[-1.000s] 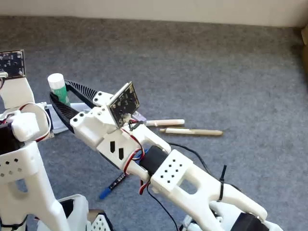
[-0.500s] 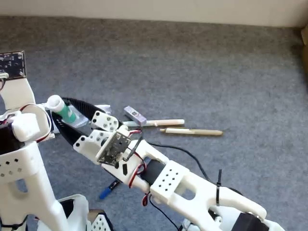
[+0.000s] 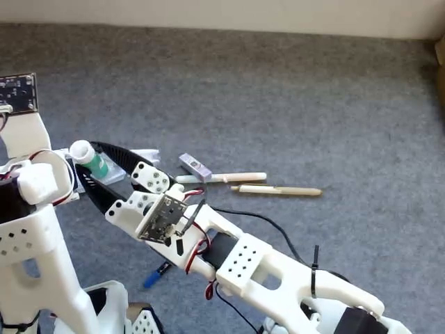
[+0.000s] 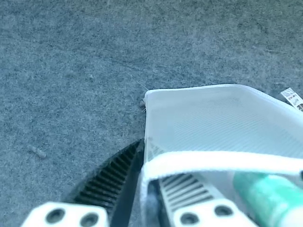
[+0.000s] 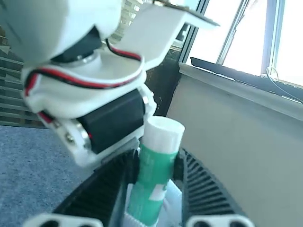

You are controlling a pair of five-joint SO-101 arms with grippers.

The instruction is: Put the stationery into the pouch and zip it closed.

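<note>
Right gripper (image 5: 158, 163): clenched on the glue stick (image 5: 154, 182), at the mesh pouch (image 4: 213, 123) mouth.
Left gripper (image 4: 149, 163): pinched the pouch rim.
Technique: the stick likely needed sinking deeper before release.

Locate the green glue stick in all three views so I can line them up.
High view: glue stick at far left, tilted, between the right gripper's black fingers.
Left wrist view: green body next to the white rim of the mesh pouch.
Right wrist view: upright, white cap on top, clamped between the same black fingers.
Shared landmark: the pouch, also lying beside the stick in the high view.
</note>
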